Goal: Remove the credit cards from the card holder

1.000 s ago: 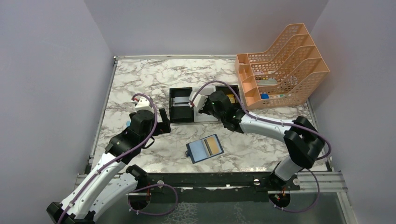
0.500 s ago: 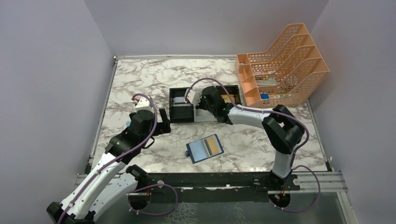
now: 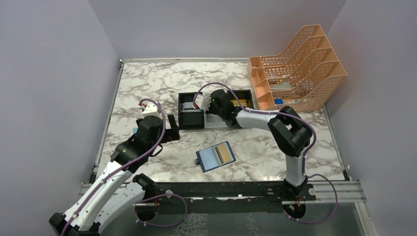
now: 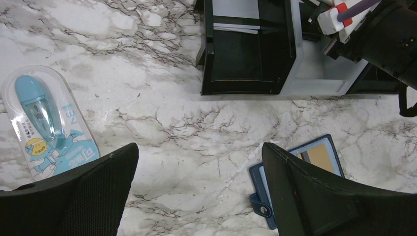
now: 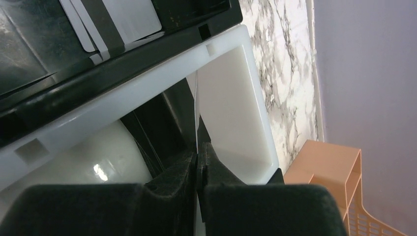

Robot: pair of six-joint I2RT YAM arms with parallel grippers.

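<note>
The card holder (image 3: 208, 160) lies open on the marble near the front, a gold credit card (image 3: 224, 153) in its right pocket. In the left wrist view the card holder (image 4: 257, 181) and its gold card (image 4: 318, 156) sit partly behind one finger. My left gripper (image 3: 172, 129) hovers open to the holder's left, with nothing between its fingers. My right gripper (image 3: 208, 114) is over the white tray (image 3: 219, 123), shut on a thin card. In the right wrist view this held card (image 5: 196, 108) shows edge-on, sticking out past the gripper (image 5: 198, 153).
A black tray (image 3: 191, 118) left of the white one holds pale cards (image 5: 133, 17) with dark stripes. Another black tray (image 3: 244, 100) lies to the right. A peach mesh rack (image 3: 295, 69) stands at the back right. A packaged blue correction tape (image 4: 46, 123) lies left of my left gripper.
My right arm has swung its elbow back and left, and its wrist has shifted slightly left over the trays, staying shut. The left arm and the card holder have not moved.
</note>
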